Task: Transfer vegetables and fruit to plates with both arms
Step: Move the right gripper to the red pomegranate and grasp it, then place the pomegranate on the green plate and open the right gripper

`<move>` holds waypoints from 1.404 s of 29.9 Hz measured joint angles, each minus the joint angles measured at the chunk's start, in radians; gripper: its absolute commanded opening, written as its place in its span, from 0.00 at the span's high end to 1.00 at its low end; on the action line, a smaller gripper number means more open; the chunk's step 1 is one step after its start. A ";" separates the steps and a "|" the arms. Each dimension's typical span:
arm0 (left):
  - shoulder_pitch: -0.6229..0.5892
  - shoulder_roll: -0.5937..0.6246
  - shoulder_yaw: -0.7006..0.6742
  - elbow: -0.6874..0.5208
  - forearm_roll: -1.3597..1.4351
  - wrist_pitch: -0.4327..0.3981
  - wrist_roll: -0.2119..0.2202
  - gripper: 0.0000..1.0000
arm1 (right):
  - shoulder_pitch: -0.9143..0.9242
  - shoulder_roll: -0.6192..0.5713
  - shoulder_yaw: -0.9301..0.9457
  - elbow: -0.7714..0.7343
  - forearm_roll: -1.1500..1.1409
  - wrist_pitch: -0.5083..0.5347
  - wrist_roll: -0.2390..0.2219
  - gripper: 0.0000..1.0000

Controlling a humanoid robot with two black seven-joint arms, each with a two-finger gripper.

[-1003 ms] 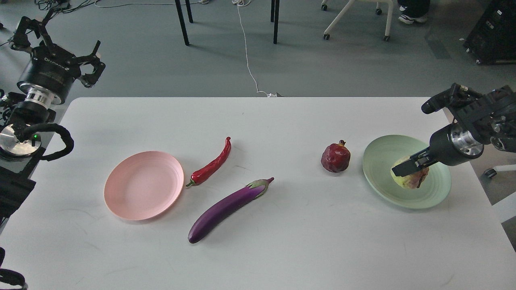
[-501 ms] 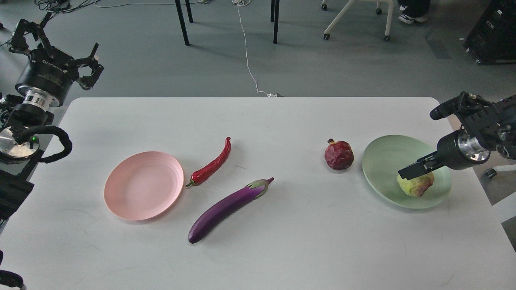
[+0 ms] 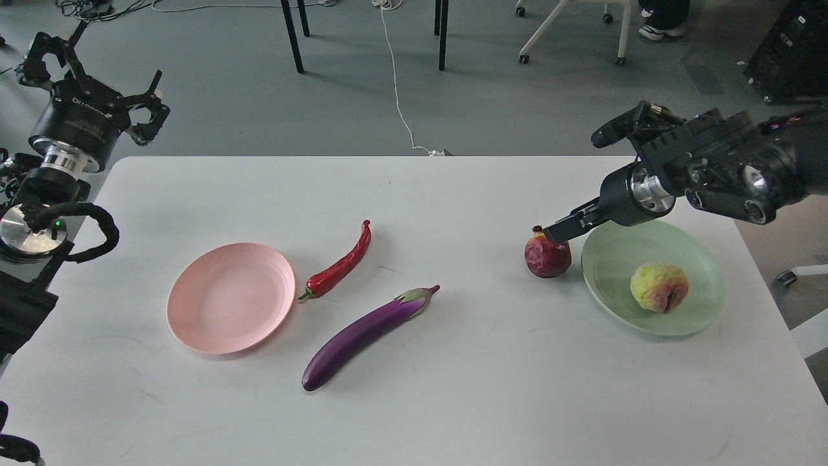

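The right gripper hangs just over the top of the pomegranate, which lies on the bench just to the left of the green plate. From this view I cannot tell if its fingers are open or closed, because they look as one dark piece.

To do this step well, I think the gripper should come down straight over the middle of the pomegranate, because the round fruit can roll away. The lift must be high enough to pass the rim of the green plate. The yellow-green fruit is already in this plate, toward its right side, so the free place is nearer the pomegranate.

Far left of the green plate, the chili pepper and the eggplant wait beside the empty pink plate. The left gripper is open, off the bench.
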 measured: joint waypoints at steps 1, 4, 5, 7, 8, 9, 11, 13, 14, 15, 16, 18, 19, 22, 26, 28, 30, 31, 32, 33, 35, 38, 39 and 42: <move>0.001 0.001 0.000 0.000 0.000 0.000 0.000 0.02 | -0.011 0.022 -0.007 -0.012 0.006 0.000 0.000 0.06; 0.002 0.006 0.000 0.005 0.001 -0.009 0.000 0.02 | -0.044 0.065 -0.035 -0.055 0.009 0.000 0.000 0.07; 0.003 0.008 0.000 0.007 0.001 -0.016 0.000 0.02 | -0.053 0.074 -0.048 -0.065 0.007 0.000 0.000 0.07; 0.003 0.012 0.000 0.013 0.001 -0.026 0.000 0.02 | -0.074 0.088 -0.077 -0.085 0.005 -0.005 0.000 0.07; 0.003 0.013 0.000 0.017 0.001 -0.028 0.000 0.02 | -0.082 0.091 -0.087 -0.093 0.005 -0.007 0.000 0.07; 0.003 0.013 0.000 0.019 0.001 -0.029 0.000 0.02 | -0.087 0.092 -0.092 -0.099 0.005 -0.008 0.000 0.07; 0.003 0.012 0.000 0.022 0.000 -0.030 0.000 0.02 | -0.097 0.093 -0.097 -0.107 0.005 -0.009 0.000 0.13; 0.003 0.009 0.000 0.023 0.000 -0.030 0.000 0.02 | -0.110 0.094 -0.097 -0.110 0.005 -0.011 0.000 0.22; 0.003 0.008 0.000 0.023 0.000 -0.030 0.000 0.02 | -0.117 0.094 -0.096 -0.112 0.005 -0.012 0.000 0.27; 0.003 0.007 0.000 0.023 0.000 -0.030 0.000 0.02 | -0.122 0.094 -0.094 -0.114 0.006 -0.014 0.000 0.33; 0.003 0.007 0.000 0.023 0.000 -0.030 0.000 0.02 | -0.127 0.095 -0.092 -0.117 0.007 -0.017 0.000 0.38; 0.003 0.007 0.000 0.023 0.000 -0.030 0.000 0.02 | -0.133 0.097 -0.091 -0.118 0.007 -0.022 0.000 0.48; 0.003 0.008 0.000 0.023 0.000 -0.030 0.000 0.02 | -0.134 0.097 -0.090 -0.119 0.007 -0.023 0.000 0.51; 0.003 0.011 0.000 0.023 0.000 -0.030 0.000 0.02 | -0.127 0.095 -0.090 -0.119 0.003 -0.024 0.000 0.54; 0.003 0.011 0.000 0.023 0.000 -0.029 0.000 0.02 | -0.080 0.054 -0.083 -0.112 0.002 -0.028 0.000 0.54; 0.002 0.010 0.000 0.023 0.000 -0.026 0.000 0.02 | -0.053 0.018 -0.082 -0.106 -0.001 -0.029 0.000 0.54; 0.002 0.007 0.000 0.022 -0.001 -0.024 0.001 0.02 | -0.035 -0.026 -0.090 -0.102 -0.017 -0.029 0.000 0.54; 0.002 0.006 0.001 0.021 -0.001 -0.023 0.001 0.02 | -0.033 -0.047 -0.095 -0.101 -0.032 -0.029 0.000 0.54; 0.002 0.006 0.001 0.021 -0.002 -0.023 0.002 0.02 | -0.032 -0.074 -0.099 -0.101 -0.054 -0.028 0.000 0.53; 0.002 0.006 0.001 0.020 -0.002 -0.023 0.002 0.02 | -0.033 -0.101 -0.102 -0.100 -0.078 -0.028 0.000 0.53; 0.001 0.006 0.001 0.020 -0.002 -0.024 0.002 0.02 | -0.046 -0.150 -0.101 -0.100 -0.111 -0.030 0.000 0.50; 0.001 0.007 0.001 0.020 -0.002 -0.026 0.002 0.02 | -0.086 -0.202 -0.093 -0.100 -0.131 -0.053 0.000 0.39; 0.001 0.007 0.001 0.020 -0.002 -0.026 0.002 0.02 | -0.102 -0.212 -0.090 -0.101 -0.133 -0.068 0.000 0.35; 0.001 0.006 0.001 0.020 -0.001 -0.025 0.002 0.02 | -0.139 -0.226 -0.087 -0.108 -0.135 -0.121 0.000 0.17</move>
